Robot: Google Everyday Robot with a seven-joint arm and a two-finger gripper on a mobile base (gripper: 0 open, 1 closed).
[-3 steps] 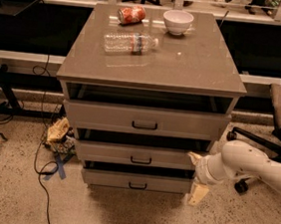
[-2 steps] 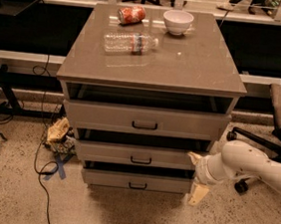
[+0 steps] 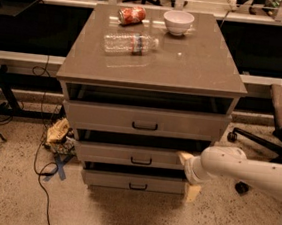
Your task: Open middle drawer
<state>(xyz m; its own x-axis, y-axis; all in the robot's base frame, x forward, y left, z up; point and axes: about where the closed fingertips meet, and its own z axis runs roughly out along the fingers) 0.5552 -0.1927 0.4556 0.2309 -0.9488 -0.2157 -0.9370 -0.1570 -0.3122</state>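
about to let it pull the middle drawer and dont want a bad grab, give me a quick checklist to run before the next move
1. Gripper at the middle drawer: ok, it sits at the right end of the front.
2. Gripper on the handle: not ok, the handle is bare and lies left of the gripper.
3. Jaws ready to grasp: ok, open.
4. Drawer out: not ok, only a narrow dark gap shows above its front.
5. Floor cable out of the drawer's path: ok, it lies left of the cabinet.
6. Bottle on top steady: cannot tell, it lies on its side.
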